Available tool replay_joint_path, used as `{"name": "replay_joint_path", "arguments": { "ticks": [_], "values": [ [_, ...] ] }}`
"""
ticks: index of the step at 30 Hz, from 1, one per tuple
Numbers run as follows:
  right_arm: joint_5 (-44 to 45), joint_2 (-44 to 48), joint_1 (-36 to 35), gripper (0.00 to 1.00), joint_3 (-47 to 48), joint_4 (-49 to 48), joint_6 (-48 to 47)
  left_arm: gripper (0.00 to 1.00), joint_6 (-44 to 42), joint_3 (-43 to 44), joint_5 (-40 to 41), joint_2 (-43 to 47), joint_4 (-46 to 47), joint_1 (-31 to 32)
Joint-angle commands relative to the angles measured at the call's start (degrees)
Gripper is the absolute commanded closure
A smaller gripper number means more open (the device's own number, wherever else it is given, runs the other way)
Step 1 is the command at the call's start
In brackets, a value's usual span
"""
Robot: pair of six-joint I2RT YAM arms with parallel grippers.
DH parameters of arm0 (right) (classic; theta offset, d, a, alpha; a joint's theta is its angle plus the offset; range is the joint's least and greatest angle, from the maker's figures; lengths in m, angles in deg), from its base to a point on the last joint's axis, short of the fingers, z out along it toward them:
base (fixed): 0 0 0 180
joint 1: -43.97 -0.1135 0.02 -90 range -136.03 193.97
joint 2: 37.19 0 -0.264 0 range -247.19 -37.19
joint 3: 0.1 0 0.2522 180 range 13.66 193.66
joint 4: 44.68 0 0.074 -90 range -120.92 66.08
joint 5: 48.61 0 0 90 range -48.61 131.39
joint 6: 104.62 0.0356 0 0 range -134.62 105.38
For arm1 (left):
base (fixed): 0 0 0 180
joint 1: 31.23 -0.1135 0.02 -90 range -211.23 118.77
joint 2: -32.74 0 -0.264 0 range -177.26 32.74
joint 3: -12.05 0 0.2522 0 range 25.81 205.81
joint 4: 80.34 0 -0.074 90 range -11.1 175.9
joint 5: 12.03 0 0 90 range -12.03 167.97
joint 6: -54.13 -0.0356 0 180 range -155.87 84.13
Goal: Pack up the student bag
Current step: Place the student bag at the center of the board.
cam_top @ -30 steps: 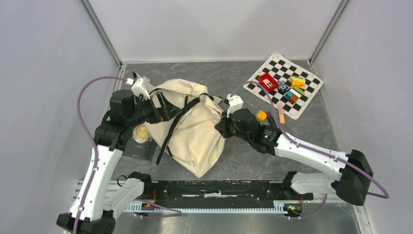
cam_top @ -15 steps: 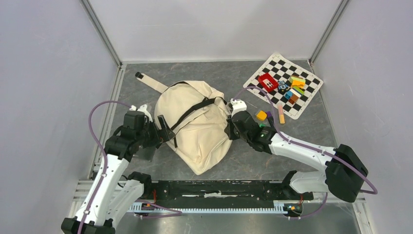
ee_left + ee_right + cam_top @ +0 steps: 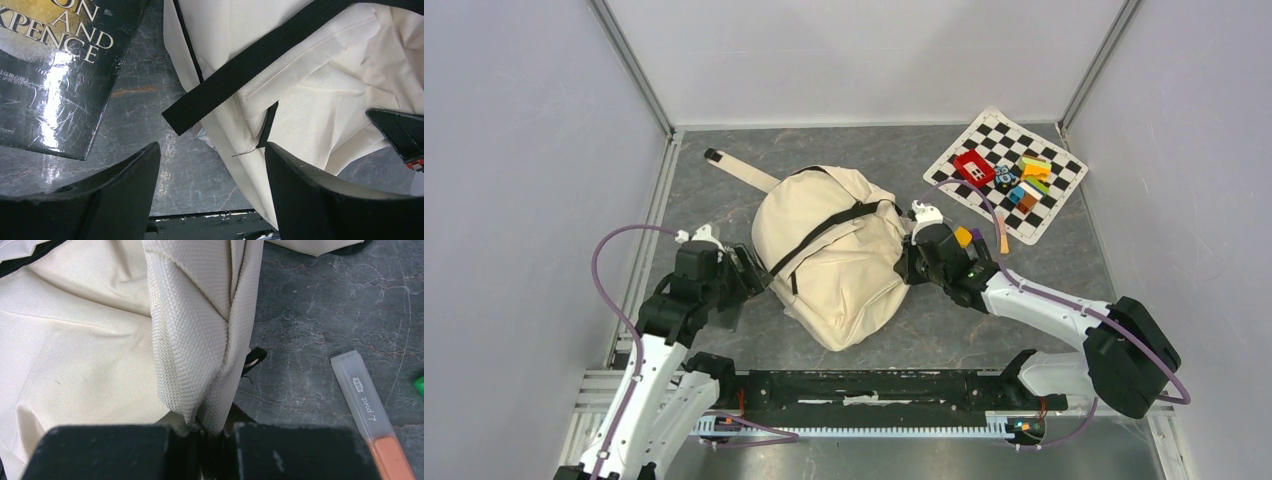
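Bag (image 3: pixel 834 262) fabric is pinched by the right gripper (image 3: pixel 210 434); the left gripper (image 3: pixel 211 152) is spread, with a strap (image 3: pixel 260 57) just ahead.

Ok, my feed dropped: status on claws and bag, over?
Left claw open, empty, by the black strap. Right claw shut on a fold of the student bag. Dark book lies beside it, unpacked.

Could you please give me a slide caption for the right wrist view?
Right pincer pinching a fold of the bag, a pen lying nearby on the table.
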Motion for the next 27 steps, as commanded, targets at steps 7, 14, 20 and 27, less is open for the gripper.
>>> {"name": "replay_joint_path", "arguments": {
  "ticks": [7,14,20,27],
  "values": [
    [-1.3,0.2,1.4,1.0,-0.3,-2.8,-2.3,0.22,7.6,-5.6,-0.7,-0.4,5.5,-0.2],
    [-4.0,-0.3,1.3,1.0,-0.6,-3.4,-1.4,0.11,8.7,-9.3,-0.1,-2.3,13.6,-0.7],
    [-4.6,-0.1,1.3,1.0,-0.4,-3.4,-1.4,0.2,7.8,-10.1,1.9,-5.5,17.0,-1.6],
    [-5.8,-0.8,1.3,1.0,-0.2,-3.4,-1.4,0.51,4.9,-10.6,4.6,-3.8,19.4,-1.7]
  ]
}}
